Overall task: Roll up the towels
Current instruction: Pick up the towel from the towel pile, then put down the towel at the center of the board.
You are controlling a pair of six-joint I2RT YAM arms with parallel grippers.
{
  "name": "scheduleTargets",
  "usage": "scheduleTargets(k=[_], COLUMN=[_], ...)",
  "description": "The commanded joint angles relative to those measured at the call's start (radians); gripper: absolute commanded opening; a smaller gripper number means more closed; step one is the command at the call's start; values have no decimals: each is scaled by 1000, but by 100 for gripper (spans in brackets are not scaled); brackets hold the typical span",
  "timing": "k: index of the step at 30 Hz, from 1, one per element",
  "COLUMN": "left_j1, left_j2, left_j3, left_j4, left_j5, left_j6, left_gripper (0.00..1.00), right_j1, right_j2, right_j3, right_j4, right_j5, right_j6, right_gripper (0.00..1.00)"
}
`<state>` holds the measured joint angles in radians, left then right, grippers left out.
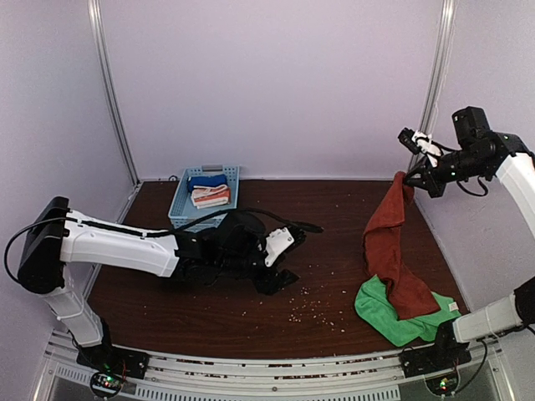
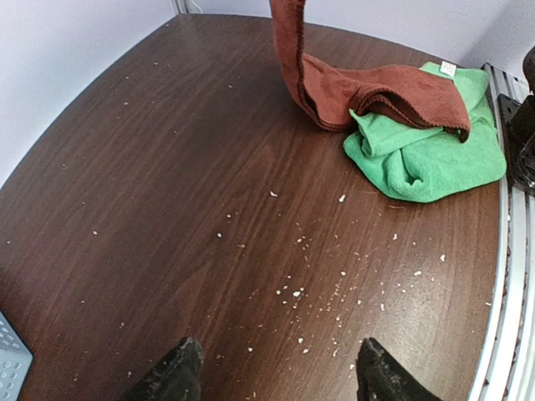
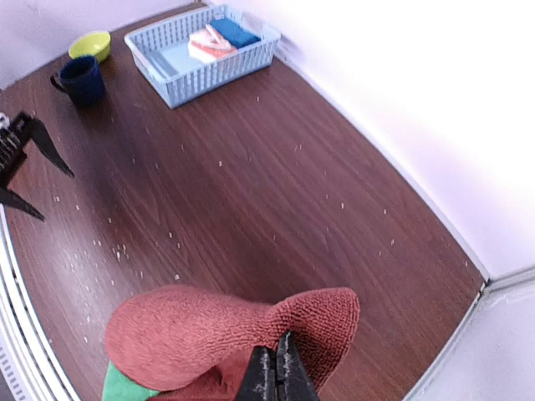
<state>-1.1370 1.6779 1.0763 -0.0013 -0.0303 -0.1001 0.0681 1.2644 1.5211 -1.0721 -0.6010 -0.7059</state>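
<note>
The left gripper (image 2: 276,383) hovers low over the table (image 1: 334,209), jaws apart, empty. The right gripper (image 1: 411,177) is clenched on a corner of the rust towel (image 1: 391,251), holding it high, probably to peel it off the green towel (image 1: 386,316). Two towels, neither rolled.

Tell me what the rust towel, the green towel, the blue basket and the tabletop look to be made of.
Rust towel: soft terry or microfibre cloth, matte; nubby looped pile, limp drape.
Green towel: similar soft cloth, matte; crumpled folds.
Blue basket: likely rigid plastic, slight sheen; moulded lattice walls.
Tabletop: dark wood or wood-look laminate, smooth with faint gloss; grain streaks.
</note>
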Motion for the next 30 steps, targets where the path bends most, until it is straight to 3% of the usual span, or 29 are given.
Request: scheduleTargets(k=[1, 6, 10, 14, 16, 18, 24, 30], left_j1=[0, 10, 15, 25, 31, 36, 62, 105], left_j2=[-73, -111, -153, -205, -233, -266, -370, -399], left_j3=[19, -3, -33, -56, -58, -73, -136, -173], left_j4=[48, 54, 60, 55, 32, 16, 4, 30], left_j5=[-77, -132, -165, -186, -196, -217, -259, -271], left_j6=[-32, -70, -95, -111, -112, -112, -96, -77], left_gripper=[69, 71, 72, 71, 69, 68, 71, 72], right_j1=[15, 88, 230, 312, 341, 351, 349, 246], right_j2=[69, 131, 176, 219, 276, 350, 376, 398], right_j3=[127, 182, 248, 304, 408, 594, 666, 634], right_j4=[89, 222, 237, 371, 405, 418, 765, 794], right_j5=[-201, -212, -152, -196, -243, -332, -513, -525], right_j6=[132, 222, 227, 328, 391, 473, 826, 854], right_gripper=[0, 0, 0, 0, 0, 0, 0, 0])
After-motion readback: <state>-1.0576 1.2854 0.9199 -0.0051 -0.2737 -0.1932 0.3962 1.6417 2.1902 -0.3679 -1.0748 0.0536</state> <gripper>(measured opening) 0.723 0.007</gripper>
